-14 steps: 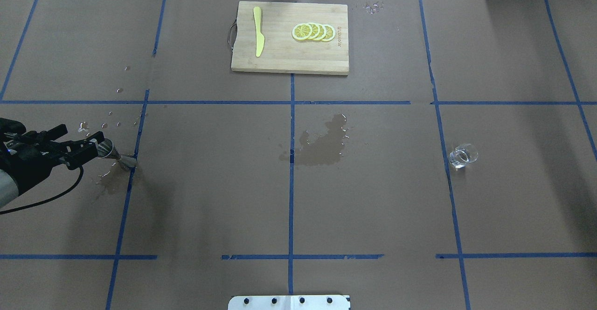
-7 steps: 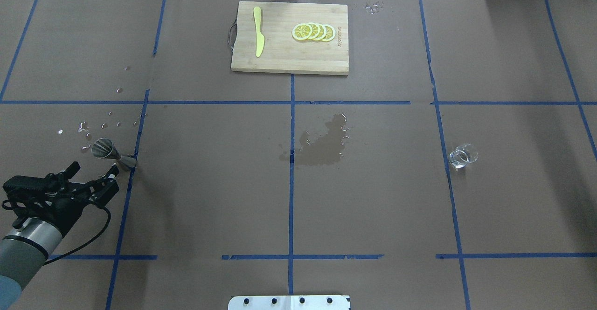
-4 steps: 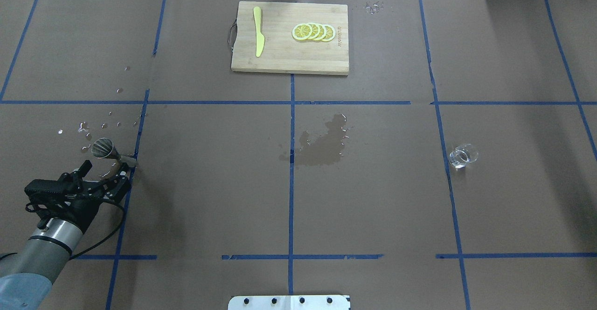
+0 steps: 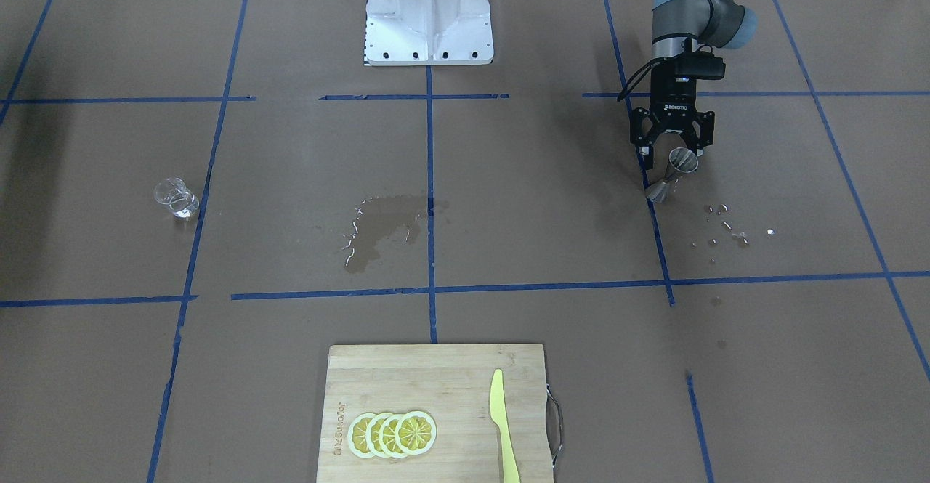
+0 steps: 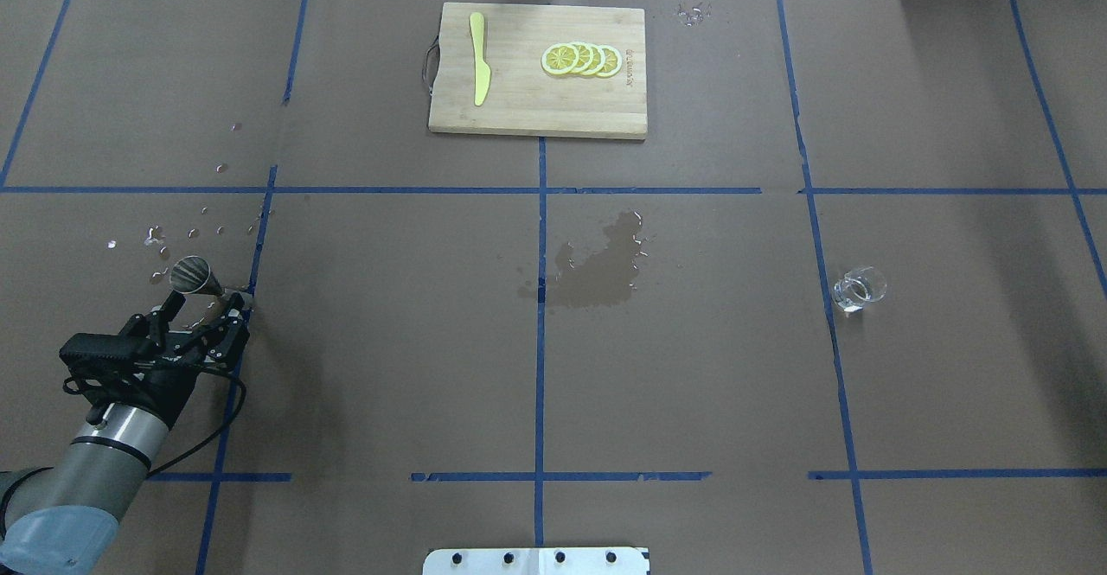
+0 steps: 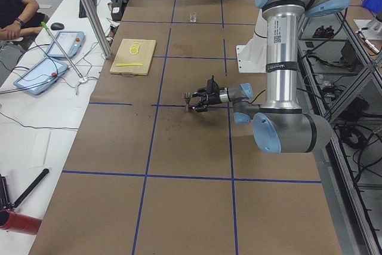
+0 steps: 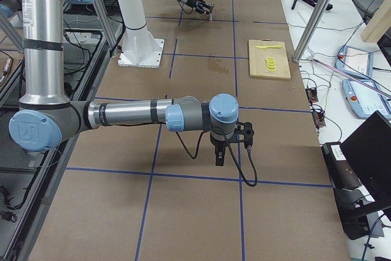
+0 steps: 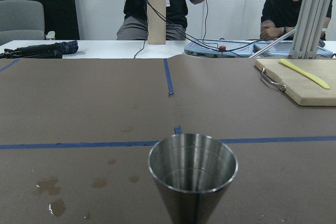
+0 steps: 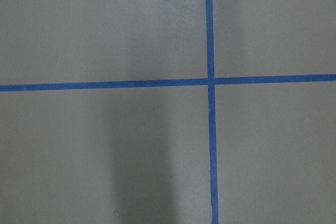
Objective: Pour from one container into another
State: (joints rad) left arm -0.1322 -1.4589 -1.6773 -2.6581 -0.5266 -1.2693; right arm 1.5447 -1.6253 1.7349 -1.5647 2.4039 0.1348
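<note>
While left end effector [image 5: 206, 305] gapes at jigger [image 5: 192, 275], tumbler [image 5: 859, 288] well apart

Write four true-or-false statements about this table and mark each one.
The jigger stands upright on the table. True.
The left gripper is shut on the jigger. False: its jaws stand open, not clamped on it.
The glass tumbler stands right beside the jigger. False: it is far across the table, on the robot's right side.
The cutting board holds lemon slices. True.
</note>
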